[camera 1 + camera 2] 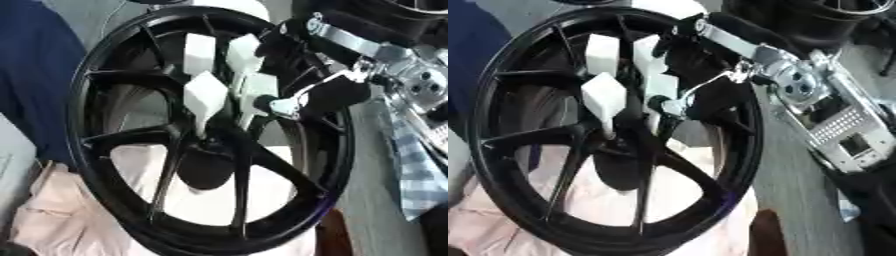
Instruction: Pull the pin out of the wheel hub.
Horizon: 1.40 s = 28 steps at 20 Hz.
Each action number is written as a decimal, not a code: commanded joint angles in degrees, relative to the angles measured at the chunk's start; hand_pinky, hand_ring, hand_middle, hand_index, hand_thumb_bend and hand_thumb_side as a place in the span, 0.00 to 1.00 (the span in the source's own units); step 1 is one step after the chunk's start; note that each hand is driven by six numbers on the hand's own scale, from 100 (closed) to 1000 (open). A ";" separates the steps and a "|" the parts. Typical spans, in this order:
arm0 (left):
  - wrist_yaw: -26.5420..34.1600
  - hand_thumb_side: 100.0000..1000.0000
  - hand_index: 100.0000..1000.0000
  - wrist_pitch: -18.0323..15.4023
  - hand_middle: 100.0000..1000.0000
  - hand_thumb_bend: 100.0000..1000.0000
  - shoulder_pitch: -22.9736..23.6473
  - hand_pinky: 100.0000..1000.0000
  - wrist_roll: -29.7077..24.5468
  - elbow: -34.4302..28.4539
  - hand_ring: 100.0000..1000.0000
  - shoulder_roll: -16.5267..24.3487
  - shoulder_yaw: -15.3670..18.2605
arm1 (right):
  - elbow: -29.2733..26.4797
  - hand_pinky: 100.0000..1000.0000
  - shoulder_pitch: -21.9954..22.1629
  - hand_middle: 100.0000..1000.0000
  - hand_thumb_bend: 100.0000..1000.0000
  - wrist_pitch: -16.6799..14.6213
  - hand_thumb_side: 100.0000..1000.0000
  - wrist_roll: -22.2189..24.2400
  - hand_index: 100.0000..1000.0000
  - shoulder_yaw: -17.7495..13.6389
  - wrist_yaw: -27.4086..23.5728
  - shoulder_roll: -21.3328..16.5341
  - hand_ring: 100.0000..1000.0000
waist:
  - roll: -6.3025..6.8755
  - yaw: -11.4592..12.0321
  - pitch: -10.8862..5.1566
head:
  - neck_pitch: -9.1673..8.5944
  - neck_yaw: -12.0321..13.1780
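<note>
Black, multi-spoked wheel filled most of both views, lying flat, face up, its rim running from the upper left to the lower right of the frame. Pale pink cloth lay beneath its lower left edge; dark blue fabric showed at the far left, and a blue-checked cloth at the right edge.

Right hand, black with silver links, entered from the upper right and reached into the wheel at its centre-right. Four white block-headed pins stood around the hub, near its dark centre. Whether the hand's fingers were curled round any of them could not be told. No left hand showed in either view.

Step in hand, by judgement: gaining a hold on the pin. To do it well, the fingertips ought to close on the pin's exposed end from opposite sides, clear of the neighbouring spokes, before any pull begins. The pull should then run straight along the pin's own axis, out of the hub face, since a sideways drag would likely bind it or shift the flat-lying wheel on its cloth.

No brand, label or legible writing appeared on the wheel, the hand or the cloths.
</note>
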 commanded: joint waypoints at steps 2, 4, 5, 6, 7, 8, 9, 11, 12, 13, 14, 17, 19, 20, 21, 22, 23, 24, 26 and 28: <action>0.18 0.86 0.63 0.04 0.42 0.00 -0.55 0.50 -0.18 -1.30 0.53 1.70 0.15 | -0.56 0.67 -0.16 0.56 0.39 -0.13 0.09 -0.20 0.68 -0.50 0.70 -1.75 0.72 | 0.56 0.04 -0.69 | -0.31 -0.22; 0.19 0.86 0.63 0.05 0.42 0.00 -0.59 0.50 -0.21 -1.33 0.53 1.70 0.15 | -0.56 0.67 -0.08 0.56 0.39 -0.14 0.08 -0.12 0.68 -0.45 0.76 -1.73 0.72 | 0.57 0.09 -0.62 | -0.30 -0.30; 0.20 0.86 0.63 0.05 0.42 0.00 -0.61 0.50 -0.22 -1.36 0.53 1.69 0.14 | -0.56 0.67 -0.06 0.56 0.39 -0.13 0.08 -0.05 0.68 -0.38 0.83 -1.73 0.72 | 0.57 0.12 -0.58 | -0.28 -0.35; 0.20 0.86 0.63 0.05 0.42 0.00 -0.64 0.50 -0.24 -1.38 0.53 1.68 0.13 | -0.56 0.67 -0.05 0.56 0.39 -0.11 0.08 0.03 0.68 -0.32 0.91 -1.72 0.72 | 0.58 0.16 -0.55 | -0.28 -0.41; 0.20 0.86 0.63 0.06 0.42 0.00 -0.67 0.50 -0.25 -1.40 0.53 1.67 0.12 | -0.56 0.67 -0.04 0.56 0.39 -0.06 0.08 0.11 0.68 -0.27 1.00 -1.71 0.72 | 0.58 0.20 -0.51 | -0.30 -0.46; 0.21 0.86 0.63 0.06 0.42 0.00 -0.70 0.50 -0.26 -1.43 0.53 1.64 0.12 | -0.56 0.67 -0.02 0.56 0.39 0.01 0.08 0.21 0.68 -0.21 1.12 -1.70 0.72 | 0.59 0.24 -0.48 | -0.33 -0.50; 0.22 0.86 0.63 0.07 0.42 0.00 -0.75 0.50 -0.28 -1.46 0.53 1.62 0.10 | -0.56 0.67 0.00 0.56 0.39 0.08 0.08 0.31 0.68 -0.15 1.23 -1.70 0.72 | 0.60 0.29 -0.44 | -0.36 -0.55; 0.23 0.86 0.63 0.09 0.42 0.00 -0.86 0.50 -0.33 -1.51 0.53 1.56 0.08 | -0.56 0.67 0.10 0.56 0.39 0.20 0.08 0.52 0.68 -0.04 1.45 -1.69 0.72 | 0.61 0.41 -0.37 | -0.40 -0.67; 0.23 0.86 0.63 0.09 0.42 0.00 -0.92 0.50 -0.34 -1.54 0.53 1.53 0.07 | -0.56 0.67 0.15 0.56 0.39 0.29 0.08 0.63 0.68 0.01 1.55 -1.67 0.72 | 0.61 0.48 -0.32 | -0.43 -0.72; 0.24 0.86 0.63 0.10 0.42 0.00 -0.97 0.50 -0.36 -1.57 0.53 1.51 0.05 | -0.56 0.67 0.20 0.56 0.39 0.39 0.08 0.72 0.68 0.06 1.62 -1.63 0.72 | 0.62 0.55 -0.27 | -0.48 -0.78; 0.23 0.86 0.63 0.11 0.42 0.00 -1.02 0.50 -0.39 -1.59 0.53 1.49 0.03 | -0.56 0.67 0.22 0.56 0.39 0.49 0.08 0.78 0.68 0.09 1.66 -1.59 0.72 | 0.63 0.61 -0.21 | -0.50 -0.85; 0.24 0.86 0.63 0.12 0.42 0.00 -1.13 0.50 -0.44 -1.65 0.53 1.45 -0.01 | -0.56 0.67 0.22 0.56 0.39 0.67 0.08 0.88 0.67 0.14 1.77 -1.51 0.72 | 0.63 0.76 -0.08 | -0.56 -1.07; 0.25 0.86 0.63 0.13 0.42 0.00 -1.21 0.50 -0.47 -1.69 0.53 1.42 -0.03 | -0.56 0.67 0.27 0.55 0.39 0.78 0.08 0.93 0.67 0.17 1.86 -1.48 0.72 | 0.63 0.85 -0.02 | -0.65 -1.17; 0.26 0.86 0.63 0.13 0.42 0.00 -1.25 0.50 -0.47 -1.70 0.53 1.40 -0.04 | -0.56 0.67 0.30 0.55 0.39 0.82 0.08 0.96 0.67 0.20 1.91 -1.48 0.72 | 0.63 0.89 0.01 | -0.67 -1.21; 0.26 0.86 0.63 0.13 0.42 0.00 -1.28 0.50 -0.48 -1.72 0.53 1.39 -0.04 | -0.56 0.67 0.34 0.55 0.39 0.87 0.08 1.00 0.67 0.22 1.95 -1.48 0.72 | 0.63 0.93 0.04 | -0.70 -1.26; 0.26 0.86 0.63 0.14 0.42 0.00 -1.32 0.50 -0.49 -1.74 0.53 1.37 -0.06 | -0.56 0.67 0.39 0.55 0.39 0.91 0.08 1.03 0.67 0.21 2.00 -1.48 0.72 | 0.63 0.97 0.06 | -0.72 -1.31; 0.26 0.86 0.63 0.14 0.42 0.00 -1.36 0.50 -0.52 -1.76 0.53 1.36 -0.08 | -0.50 0.67 0.45 0.55 0.39 0.93 0.08 1.06 0.67 0.19 2.04 -1.48 0.72 | 0.63 1.01 0.09 | -0.75 -1.37; 0.26 0.86 0.63 0.15 0.42 0.00 -1.39 0.50 -0.55 -1.78 0.53 1.34 -0.09 | -0.40 0.67 0.48 0.55 0.37 0.90 0.07 1.09 0.67 0.18 2.09 -1.49 0.72 | 0.63 1.06 0.12 | -0.77 -1.42; 0.26 0.86 0.63 0.16 0.42 0.00 -1.45 0.50 -0.61 -1.83 0.53 1.33 -0.12 | -0.09 0.67 0.49 0.55 0.38 0.77 0.07 1.13 0.67 0.15 2.18 -1.47 0.72 | 0.63 1.12 0.18 | -0.78 -1.53; 0.26 0.86 0.63 0.18 0.42 0.00 -1.49 0.50 -0.67 -1.91 0.53 1.30 -0.14 | 0.23 0.67 0.47 0.55 0.38 0.60 0.06 1.09 0.67 0.10 2.19 -1.42 0.72 | 0.64 1.19 0.24 | -0.80 -1.63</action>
